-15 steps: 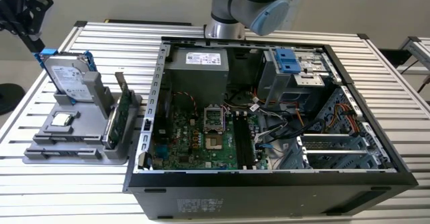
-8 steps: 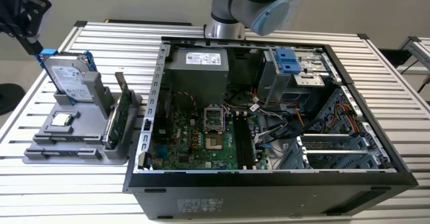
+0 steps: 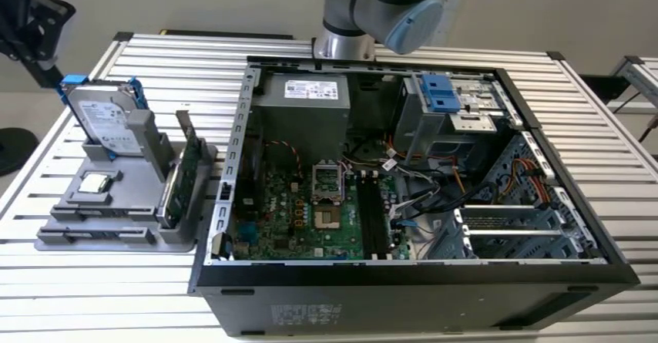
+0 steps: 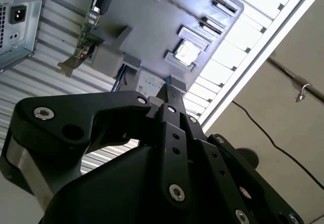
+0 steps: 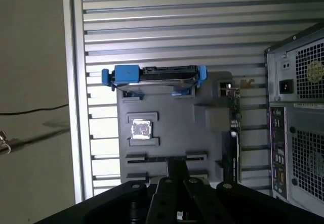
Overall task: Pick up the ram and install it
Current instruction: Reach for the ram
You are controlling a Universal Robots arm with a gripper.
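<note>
first wrist view, matte black claw (image 5: pixel 177 166) pinched narrow, over grey moulded tray (image 5: pixel 174 107), thin green ram (image 3: pixel 171 196) standing on edge

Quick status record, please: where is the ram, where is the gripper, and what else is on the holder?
ram: on edge in the gray holder, on the side nearest the case; not held
gripper: above the holder
holder also carries: hard drive with blue rails, expansion card, processor chip
case: open, motherboard exposed
install: not yet done
</note>
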